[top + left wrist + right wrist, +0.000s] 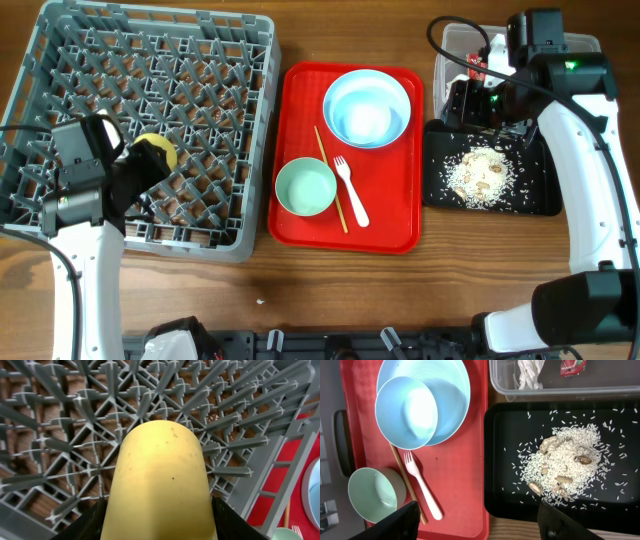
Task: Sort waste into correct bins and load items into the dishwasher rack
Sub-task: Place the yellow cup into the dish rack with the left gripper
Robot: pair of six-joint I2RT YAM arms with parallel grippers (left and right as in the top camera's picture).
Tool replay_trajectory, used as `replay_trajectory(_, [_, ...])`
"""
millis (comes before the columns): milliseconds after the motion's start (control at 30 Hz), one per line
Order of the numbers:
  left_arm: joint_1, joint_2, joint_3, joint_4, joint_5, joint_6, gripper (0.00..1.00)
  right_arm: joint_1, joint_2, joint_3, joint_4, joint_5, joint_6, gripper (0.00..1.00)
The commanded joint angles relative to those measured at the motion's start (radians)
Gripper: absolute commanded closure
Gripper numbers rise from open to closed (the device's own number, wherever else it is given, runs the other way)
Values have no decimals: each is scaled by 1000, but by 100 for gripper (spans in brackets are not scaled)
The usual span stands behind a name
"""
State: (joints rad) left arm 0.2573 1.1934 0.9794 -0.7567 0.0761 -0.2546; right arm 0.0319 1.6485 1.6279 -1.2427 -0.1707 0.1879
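Note:
My left gripper is shut on the yellow-green cup and holds it over the grey dishwasher rack, near its front. My right gripper is open and empty, above the black tray that holds the rice scraps. The clear tub holds the white tissue and the red wrapper. On the red tray are the blue bowl on the blue plate, the green bowl, the white fork and the chopstick.
The rack fills the left of the table, the red tray stands in the middle, and the tub and black tray are at the right. Bare wood runs along the front edge.

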Motion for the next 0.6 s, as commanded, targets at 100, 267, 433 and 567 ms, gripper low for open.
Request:
replay_trajectory(100, [7,79,13,17,35,16,74,0,-23,26,-2,14,-5,24])
replay_trajectory(267, [7,172,13,69,35,16,56,0,-23,26,-3,14,-5,24])
replay_trajectory(433, [7,195,17,122,47,16,0,0,-23,26,-14,14,-5,24])
replay_trajectory(567, [6,143,68,97,86,15,0,0,-23,26,-16,14,-6,22])
